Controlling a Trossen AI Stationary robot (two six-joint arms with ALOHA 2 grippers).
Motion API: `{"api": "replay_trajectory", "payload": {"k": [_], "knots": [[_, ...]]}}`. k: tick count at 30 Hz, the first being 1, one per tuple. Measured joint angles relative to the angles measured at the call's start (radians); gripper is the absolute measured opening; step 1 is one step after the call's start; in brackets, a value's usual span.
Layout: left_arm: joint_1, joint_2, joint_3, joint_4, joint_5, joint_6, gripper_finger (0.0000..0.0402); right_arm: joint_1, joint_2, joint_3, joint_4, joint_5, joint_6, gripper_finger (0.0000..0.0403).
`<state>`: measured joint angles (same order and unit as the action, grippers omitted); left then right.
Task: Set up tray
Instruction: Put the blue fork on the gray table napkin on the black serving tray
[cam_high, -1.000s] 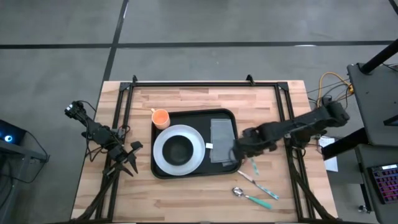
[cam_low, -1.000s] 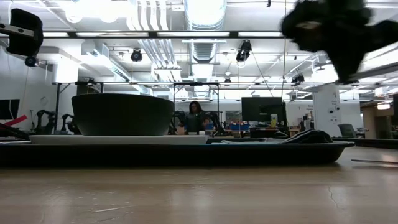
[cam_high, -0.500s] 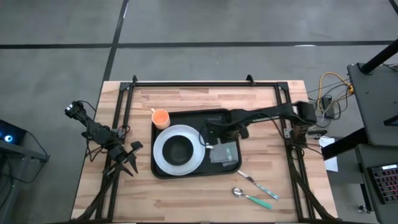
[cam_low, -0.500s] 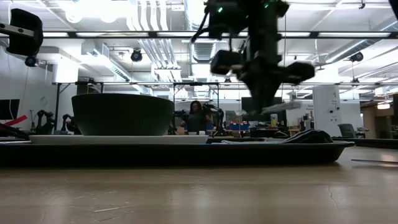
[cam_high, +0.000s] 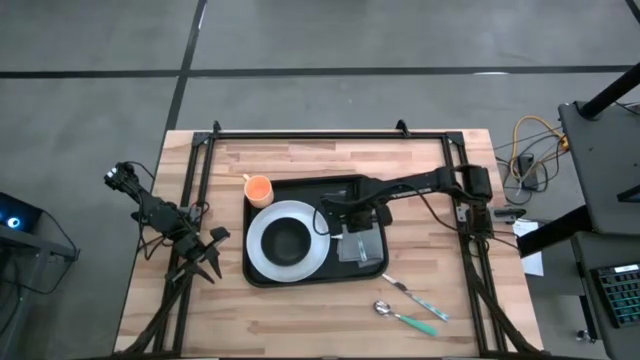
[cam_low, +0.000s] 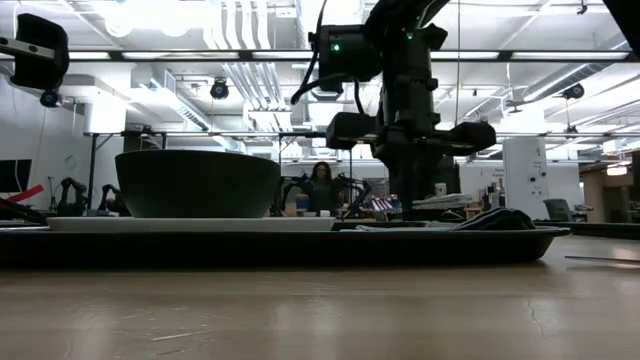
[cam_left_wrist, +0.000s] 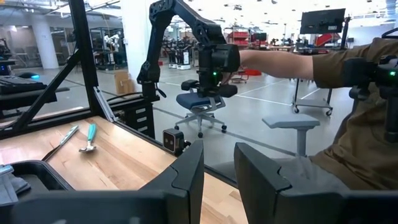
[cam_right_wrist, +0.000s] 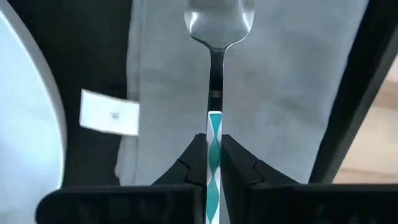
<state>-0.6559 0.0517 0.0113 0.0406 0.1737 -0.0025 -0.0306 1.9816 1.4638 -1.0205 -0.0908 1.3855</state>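
Observation:
The black tray (cam_high: 372, 188) lies mid-table. It carries a white plate (cam_high: 262, 262) with a dark bowl (cam_high: 288, 240) on it, and a grey napkin (cam_high: 362, 240) lying flat on its right half. An orange cup (cam_high: 258, 188) stands at the tray's far left corner. My right gripper (cam_high: 338, 215) (cam_right_wrist: 214, 155) reaches in from the right over the napkin (cam_right_wrist: 280, 93), shut on a fork (cam_right_wrist: 215, 74) with a teal-and-white handle. My left gripper (cam_high: 205, 255) (cam_left_wrist: 217, 177) waits open at the table's left edge. My right gripper pinches the fork's teal-and-white handle (cam_right_wrist: 214, 127) between its two fingers (cam_right_wrist: 193, 155). The fork runs forward along the fingers, with its silver head (cam_right_wrist: 219, 22) over the grey napkin. Whether the fork touches the napkin, I cannot tell.
A knife (cam_high: 410, 292) and a spoon (cam_high: 400, 318), both with teal handles, lie on the wood near the tray's near right corner. Black frame rails (cam_high: 330, 135) border the table. A person's arm and sleeve (cam_left_wrist: 348, 68) show beyond the table in the left wrist view.
My right gripper, shut on the fork, has swung from the tray's right rim toward the table's left, over the napkin next to the plate. It has then come down closer to the tray.

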Motion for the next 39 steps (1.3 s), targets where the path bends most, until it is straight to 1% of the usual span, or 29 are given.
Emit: {"api": "replay_trajectory", "payload": {"k": [4,15,21,29,39], "knots": [[0.0,0.0,0.0,0.0,0.0,0.0,0.0071,-0.008,-0.002,-0.004,0.007,0.034,0.006,0.0013],[0.0,0.0,0.0,0.0,0.0,0.0,0.0071,-0.025,0.032,-0.012,0.008,0.026,-0.003,0.0013],[0.0,0.0,0.0,0.0,0.0,0.0,0.0071,-0.025,0.033,-0.06,0.013,0.013,0.016,0.0013],[0.0,0.0,0.0,0.0,0.0,0.0,0.0071,-0.025,0.03,-0.11,0.131,0.001,0.015,0.0013],[0.0,0.0,0.0,0.0,0.0,0.0,0.0071,-0.025,0.03,-0.113,0.135,0.003,0.017,0.0013]]}}
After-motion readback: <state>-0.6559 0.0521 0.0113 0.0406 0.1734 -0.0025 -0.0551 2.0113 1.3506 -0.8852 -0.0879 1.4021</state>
